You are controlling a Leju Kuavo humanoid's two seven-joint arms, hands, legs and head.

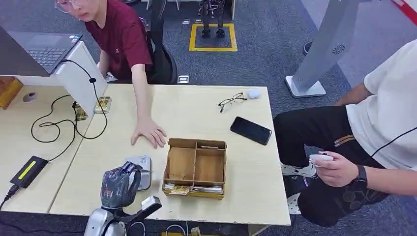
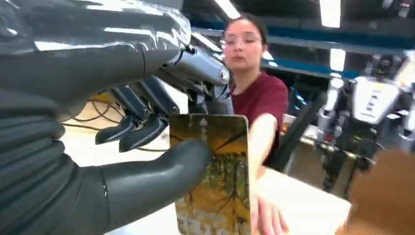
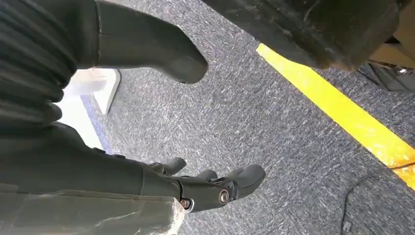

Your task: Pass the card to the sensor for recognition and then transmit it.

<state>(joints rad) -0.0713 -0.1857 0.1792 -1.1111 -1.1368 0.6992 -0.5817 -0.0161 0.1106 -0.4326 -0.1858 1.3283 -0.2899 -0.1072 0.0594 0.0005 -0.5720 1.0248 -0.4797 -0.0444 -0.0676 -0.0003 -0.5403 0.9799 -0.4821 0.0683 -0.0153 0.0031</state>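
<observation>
Left hand [image 2: 147, 127] pinched card [image 2: 215, 171] over sensor [image 1: 142, 169] at near bench [image 1: 246, 187] edge, right hand [image 3: 195, 147] hung open, empty

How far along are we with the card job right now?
Pickup looks done: the left hand holds the card upright. In hand: that hand is over the grey sensor beside the wooden box. Left: confirming recognition, then passing the card on.

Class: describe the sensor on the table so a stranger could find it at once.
Start at the light wooden table, then its near edge, left of the brown divided box. The sensor is the flat grey pad beside the left hand, the only grey slab there.
</observation>
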